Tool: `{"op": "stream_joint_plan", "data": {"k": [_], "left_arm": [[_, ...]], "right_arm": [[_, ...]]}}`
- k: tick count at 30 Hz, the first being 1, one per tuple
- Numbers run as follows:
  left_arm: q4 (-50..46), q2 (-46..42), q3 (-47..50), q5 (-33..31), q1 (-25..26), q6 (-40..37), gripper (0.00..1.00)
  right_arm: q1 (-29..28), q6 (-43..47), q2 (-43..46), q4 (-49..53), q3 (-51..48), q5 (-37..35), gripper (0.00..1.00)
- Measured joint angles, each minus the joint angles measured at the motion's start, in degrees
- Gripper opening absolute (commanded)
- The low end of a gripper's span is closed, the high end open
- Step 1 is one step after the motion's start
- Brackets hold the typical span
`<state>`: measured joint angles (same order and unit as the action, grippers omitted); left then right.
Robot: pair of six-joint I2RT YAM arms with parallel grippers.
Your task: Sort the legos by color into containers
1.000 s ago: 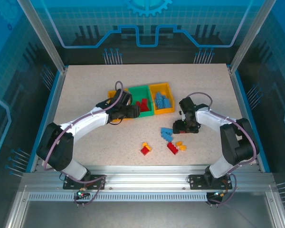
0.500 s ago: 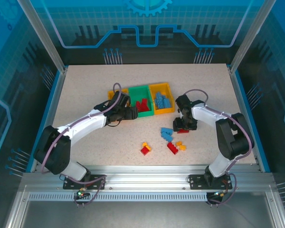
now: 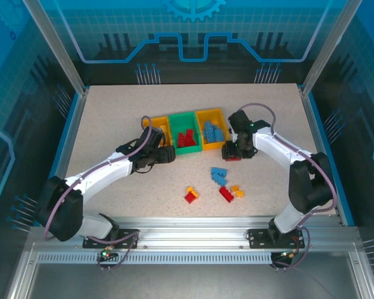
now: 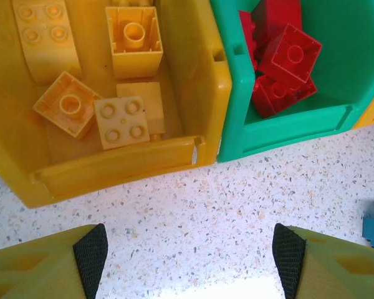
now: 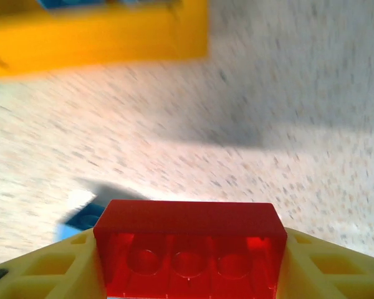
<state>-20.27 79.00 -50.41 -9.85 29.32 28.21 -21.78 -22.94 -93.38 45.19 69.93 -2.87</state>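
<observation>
Three containers stand in a row: a left yellow bin [image 3: 156,126] with yellow legos [image 4: 120,121], a green bin [image 3: 186,138] with red legos [image 4: 280,62], and a right yellow bin [image 3: 212,134] with blue legos. My left gripper [image 3: 166,154] [image 4: 190,261] hangs open over bare table just in front of the left yellow bin [image 4: 112,165] and the green bin [image 4: 287,128]. My right gripper [image 3: 234,151] [image 5: 187,261] is shut on a red brick [image 5: 187,246], in the air just right of the right yellow bin [image 5: 100,37].
Loose legos lie on the table in front of the bins: blue ones [image 3: 219,175], a red and orange pair [image 3: 191,195], and a red brick [image 3: 226,194] beside an orange one [image 3: 237,191]. A blue brick [image 5: 81,218] lies in front and to the left of the right gripper.
My right gripper closed on the red brick, lifted it off the table and carried it back-left toward the bins. My left gripper drew back from over the bins to the table in front of them.
</observation>
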Motion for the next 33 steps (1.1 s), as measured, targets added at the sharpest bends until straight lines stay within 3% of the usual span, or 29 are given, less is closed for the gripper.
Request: {"op": "stream_joint_plan", "data": {"k": [6, 15, 24, 33], "left_arm": [[0.0, -0.3, 1.3, 0.0, 0.1, 0.5, 0.74], [0.0, -0.5, 2.1, 0.0, 3.9, 0.9, 0.76], [0.9, -0.5, 6.4, 0.2, 12.1, -0.5, 0.81], [7.5, -0.8, 13.2, 4.0, 20.6, -4.1, 0.82]], "right_arm": [[-1.7, -2.4, -2.0, -3.0, 10.0, 8.0, 0.52], [-5.3, -8.0, -19.8, -5.7, 28.9, 16.6, 0.53], [-5.3, -11.9, -33.3, -3.3, 44.6, 17.6, 0.57], [-5.9, -13.2, -38.0, -0.4, 50.9, 15.3, 0.69]]}}
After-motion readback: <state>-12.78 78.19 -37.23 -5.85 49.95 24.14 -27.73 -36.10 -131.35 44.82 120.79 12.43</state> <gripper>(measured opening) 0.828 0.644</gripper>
